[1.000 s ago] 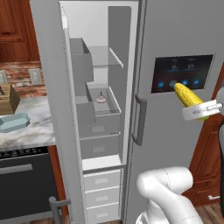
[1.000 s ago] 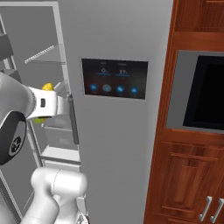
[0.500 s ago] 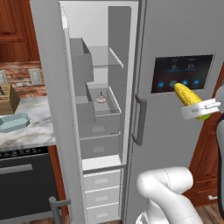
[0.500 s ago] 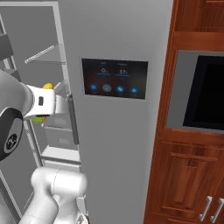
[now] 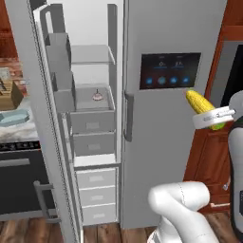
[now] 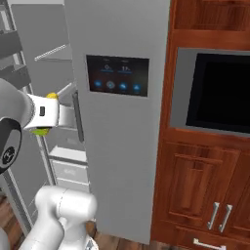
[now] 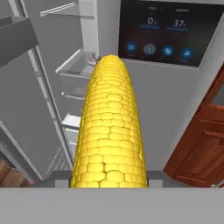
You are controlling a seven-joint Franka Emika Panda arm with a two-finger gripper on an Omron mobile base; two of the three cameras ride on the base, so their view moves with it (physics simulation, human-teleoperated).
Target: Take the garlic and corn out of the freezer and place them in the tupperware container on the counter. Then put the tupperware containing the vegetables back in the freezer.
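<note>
Gripper [image 5: 212, 117] closed on the corn [image 5: 201, 105], cob clamped near one end and jutting up and away from the hand; in the hand view the corn [image 7: 110, 127] runs straight out along the gripper axis. It hangs in open air in front of the wide dispenser door [image 5: 171, 71], well clear of the freezer [image 5: 90, 142], whose door stands open. The garlic [image 5: 97, 96] sits alone on a middle freezer shelf, toward the shelf's back edge, not yet fetched. The tupperware container [image 5: 14, 117] lies on the counter [image 5: 21, 124] far off at the left, just in front of the wooden knife block [image 5: 9, 94], with the open freezer door [image 5: 33, 118] standing between arm and counter. Step in hand, as I judge it: carry the corn to the tray. Done well, that means keeping the grip firm, since the long overhang could let the cob pivot, swinging wide around the door's outer edge, then lowering over the tray's middle and releasing only once the cob is down inside the rim.
</note>
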